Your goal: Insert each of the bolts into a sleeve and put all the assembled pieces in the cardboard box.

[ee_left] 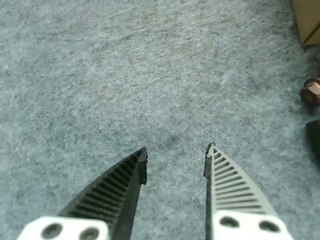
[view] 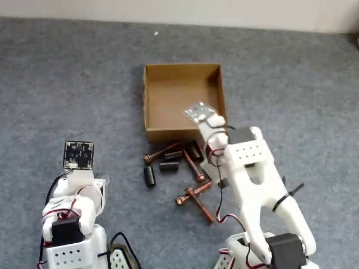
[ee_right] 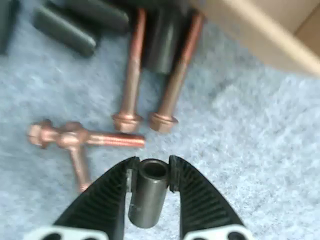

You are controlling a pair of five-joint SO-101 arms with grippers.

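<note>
My right gripper [ee_right: 151, 162] is shut on a black sleeve [ee_right: 147, 200], held upright just above the grey carpet. Just past it lie two copper bolts [ee_right: 131, 75] side by side with their heads toward me, and two crossed bolts [ee_right: 75, 140] off to one side. More black sleeves [ee_right: 65, 30] lie farther out. From above, the bolts [view: 193, 166] and sleeves [view: 168, 166] are scattered in front of the open cardboard box [view: 182, 134], partly under the right arm [view: 252, 168]. My left gripper [ee_left: 176, 150] is open over bare carpet.
In the left wrist view a bolt head [ee_left: 311, 91], a black sleeve end [ee_left: 314, 137] and a corner of the box [ee_left: 307, 20] sit at the frame's edge. The left arm [view: 76, 207] stays at the near left, away from the pile.
</note>
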